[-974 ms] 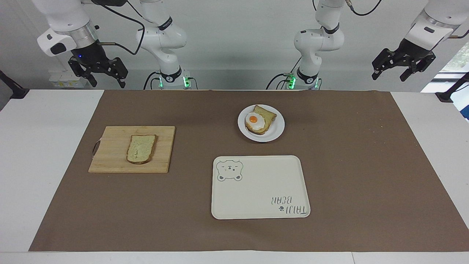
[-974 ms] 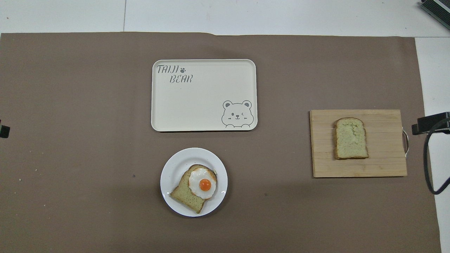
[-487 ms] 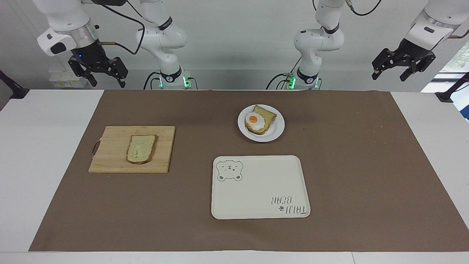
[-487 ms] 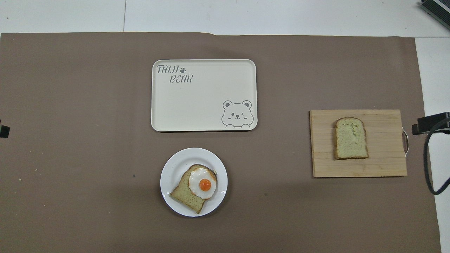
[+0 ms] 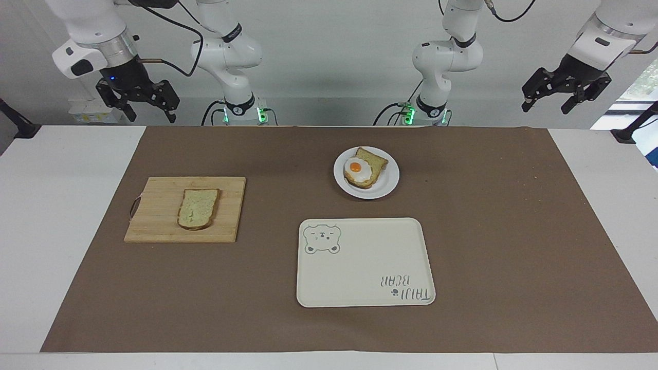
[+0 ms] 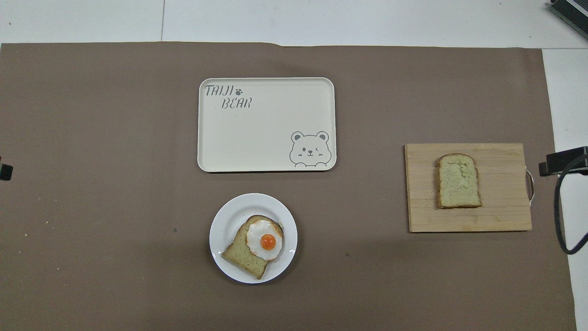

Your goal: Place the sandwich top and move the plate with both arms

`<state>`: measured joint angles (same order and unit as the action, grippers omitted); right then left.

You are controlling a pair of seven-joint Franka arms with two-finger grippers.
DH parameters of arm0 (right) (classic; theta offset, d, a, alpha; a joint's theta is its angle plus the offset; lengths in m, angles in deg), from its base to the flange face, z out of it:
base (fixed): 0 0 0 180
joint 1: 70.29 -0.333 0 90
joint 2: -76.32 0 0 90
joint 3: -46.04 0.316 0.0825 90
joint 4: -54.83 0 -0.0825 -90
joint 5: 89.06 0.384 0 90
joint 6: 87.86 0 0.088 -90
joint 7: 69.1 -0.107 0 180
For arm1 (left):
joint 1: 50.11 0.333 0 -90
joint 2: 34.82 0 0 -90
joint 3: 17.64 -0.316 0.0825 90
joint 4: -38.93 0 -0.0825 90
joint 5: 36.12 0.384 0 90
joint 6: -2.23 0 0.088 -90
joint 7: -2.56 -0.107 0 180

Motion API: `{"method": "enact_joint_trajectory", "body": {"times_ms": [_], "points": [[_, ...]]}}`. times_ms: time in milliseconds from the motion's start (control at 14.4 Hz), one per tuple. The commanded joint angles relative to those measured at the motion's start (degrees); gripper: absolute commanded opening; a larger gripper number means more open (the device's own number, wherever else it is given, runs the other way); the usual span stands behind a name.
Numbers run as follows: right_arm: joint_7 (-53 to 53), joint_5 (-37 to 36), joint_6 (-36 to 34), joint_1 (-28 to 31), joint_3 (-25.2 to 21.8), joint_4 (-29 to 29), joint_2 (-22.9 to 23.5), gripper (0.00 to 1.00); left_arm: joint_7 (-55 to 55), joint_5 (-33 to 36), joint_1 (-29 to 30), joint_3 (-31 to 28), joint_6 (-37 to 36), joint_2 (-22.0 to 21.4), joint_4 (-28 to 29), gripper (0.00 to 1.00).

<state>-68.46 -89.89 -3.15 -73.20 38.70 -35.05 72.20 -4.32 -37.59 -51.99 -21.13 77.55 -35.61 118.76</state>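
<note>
The sandwich top [image 5: 198,208] [image 6: 458,180], a bare green-flecked slice with brown crust, lies flat on a wooden cutting board [image 5: 154,216] toward the right arm's end of the table. The white plate [image 5: 386,182] [image 6: 229,216] sits near the robots at mid-table and carries a bread slice with a fried egg [image 5: 360,169]. My right gripper [image 5: 149,110] hangs open in the air above the table's edge at the robots' end, at the right arm's end. My left gripper [image 5: 546,103] hangs open and high at the left arm's end. Both hold nothing. The right one shows at the right edge of the overhead view.
A cream rectangular tray [image 5: 360,267] [image 6: 266,138] with a bear drawing lies farther from the robots than the plate, with nothing on it. A brown mat [image 5: 488,231] covers most of the table. Black clamps [image 6: 562,161] stand at the table's two ends.
The right gripper has barely moved. Nothing on the table has moved, and the left arm is still.
</note>
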Motion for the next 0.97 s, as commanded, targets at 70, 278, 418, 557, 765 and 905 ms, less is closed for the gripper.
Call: {"method": "enact_joint_trajectory", "body": {"times_ms": [70,278,418,557,765,905], "points": [[1.0,-0.1,2.7,1.2,0.2,-1.7,-1.1,1.00,-0.2,0.1,0.6,0.3,-0.4,-1.0,0.8,1.00],[0.9,-0.1,2.7,1.2,0.2,-1.7,-1.1,1.00,-0.2,0.1,0.6,0.3,-0.4,-1.0,0.8,1.00],[0.9,-0.1,2.7,1.2,0.2,-1.7,-1.1,1.00,-0.2,0.1,0.6,0.3,-0.5,-1.0,0.8,1.00],[1.0,-0.1,2.7,1.2,0.2,-1.7,-1.1,1.00,-0.2,0.1,0.6,0.3,-0.5,-1.0,0.8,1.00],[1.6,-0.1,2.6,1.2,0.0,-1.6,-1.0,1.00,-0.2,0.1,0.6,0.3,-0.4,-1.0,0.8,1.00],[1.6,-0.1,2.0,1.2,0.0,-1.5,-1.1,1.00,-0.2,0.1,0.6,0.3,-0.4,-1.0,0.8,1.00]]}}
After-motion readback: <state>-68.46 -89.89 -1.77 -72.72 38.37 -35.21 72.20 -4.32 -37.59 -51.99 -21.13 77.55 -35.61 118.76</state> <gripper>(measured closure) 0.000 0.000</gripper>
